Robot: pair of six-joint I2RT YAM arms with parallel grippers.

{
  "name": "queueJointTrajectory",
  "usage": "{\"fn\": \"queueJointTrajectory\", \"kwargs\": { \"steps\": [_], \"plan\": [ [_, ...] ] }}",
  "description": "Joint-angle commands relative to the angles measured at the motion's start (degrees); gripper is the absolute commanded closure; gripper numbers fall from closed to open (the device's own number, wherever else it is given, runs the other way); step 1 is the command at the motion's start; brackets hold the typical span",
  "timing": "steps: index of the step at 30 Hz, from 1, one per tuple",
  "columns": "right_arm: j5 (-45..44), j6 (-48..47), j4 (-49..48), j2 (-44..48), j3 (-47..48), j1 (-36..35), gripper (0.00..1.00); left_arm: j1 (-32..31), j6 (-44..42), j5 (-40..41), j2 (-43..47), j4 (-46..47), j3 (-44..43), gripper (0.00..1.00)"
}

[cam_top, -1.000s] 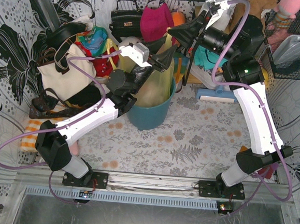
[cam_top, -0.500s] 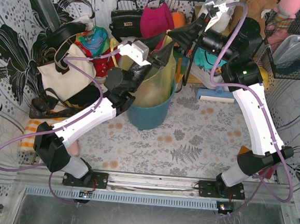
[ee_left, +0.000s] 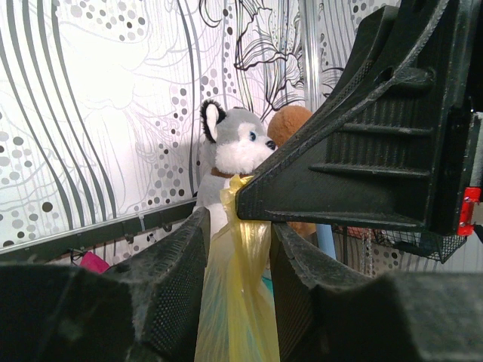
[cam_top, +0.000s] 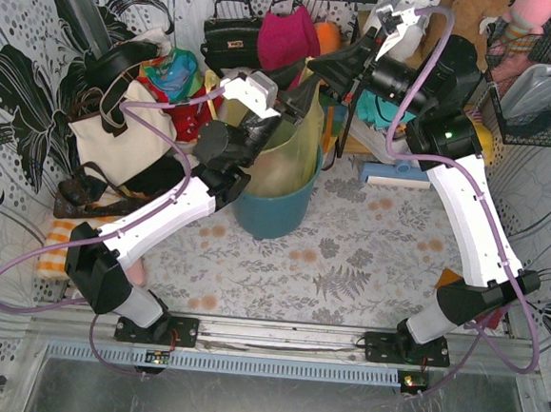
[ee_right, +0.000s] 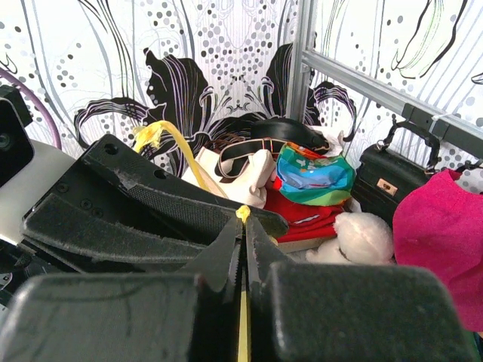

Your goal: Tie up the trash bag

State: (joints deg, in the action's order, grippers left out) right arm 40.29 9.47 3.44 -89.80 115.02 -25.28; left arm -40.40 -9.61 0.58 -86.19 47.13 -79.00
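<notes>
The trash bag [cam_top: 289, 155] is thin yellow-green plastic and stands in a teal round bin [cam_top: 275, 211] at the back middle. Its top is pulled up into a gathered neck. My left gripper [cam_top: 299, 91] is open, with its jaws on either side of that neck [ee_left: 234, 302]. My right gripper [cam_top: 326, 72] sits just above and right of it. It is shut on a thin yellow strip of the bag, whose tip pokes out between the fingertips [ee_right: 242, 213]. A second yellow strand [ee_right: 155, 134] curls over the left gripper's finger.
A cream tote bag [cam_top: 119, 136], a black handbag [cam_top: 233, 36] and a magenta bag [cam_top: 287, 37] crowd the back left. A wire basket [cam_top: 543, 84] hangs at the right. A husky plush [ee_left: 234, 147] sits behind the bag. Patterned walls close in all round.
Both grippers have barely moved. The bag's neck is drawn a little tighter. The left gripper has closed partway; the right is still shut.
</notes>
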Motion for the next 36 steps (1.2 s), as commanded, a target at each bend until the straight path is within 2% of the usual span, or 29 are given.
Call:
{"fn": "queueJointTrajectory", "kwargs": {
  "steps": [1, 4, 7, 11, 14, 16, 18, 25, 31, 36],
  "plan": [
    [1.52, 0.88, -2.69, 2.55, -1.62, 0.14, 1.00, 0.32, -0.31, 0.48, -0.14, 1.46, -2.60, 0.68],
    [1.61, 1.11, -3.30, 2.99, -2.62, 0.14, 1.00, 0.37, 0.20, -0.24, 0.01, 1.26, -2.40, 0.78],
    [1.84, 1.23, -3.49, 3.31, -2.92, 0.14, 1.00, 0.33, 0.37, -0.52, -0.39, 0.74, -2.49, 0.83],
    [2.07, 1.18, -3.47, 3.62, -2.88, 0.14, 1.00, 0.32, 0.67, -0.14, -0.89, 0.67, -2.47, 1.00],
    [1.33, 1.18, -3.65, 3.96, -2.89, 0.14, 1.00, 0.37, 1.10, -0.54, -0.93, 0.65, -2.27, 1.00],
    [0.40, 1.64, -4.42, 4.19, -2.87, 0.14, 0.86, 0.40, 1.37, -1.21, -0.60, 0.57, -1.79, 1.00],
    [-0.18, 2.50, -5.05, 4.19, -2.03, 0.14, 0.76, 0.35, 1.55, -2.66, 0.20, 0.63, -0.66, 1.00],
    [2.35, 5.50, -5.13, 1.35, 2.64, 0.14, 0.60, 0.38, 0.96, -8.83, 4.42, 2.63, 6.11, 1.00],
    [6.60, 7.05, -2.80, -3.84, 8.70, 0.05, 0.58, 0.33, 1.78, -13.15, 5.42, 2.97, 7.80, 1.00],
    [12.08, 6.99, 3.36, -11.85, 19.34, -1.36, 0.59, 0.35, 2.51, -13.90, 5.71, 3.06, 8.43, 1.00]
  ]
}}
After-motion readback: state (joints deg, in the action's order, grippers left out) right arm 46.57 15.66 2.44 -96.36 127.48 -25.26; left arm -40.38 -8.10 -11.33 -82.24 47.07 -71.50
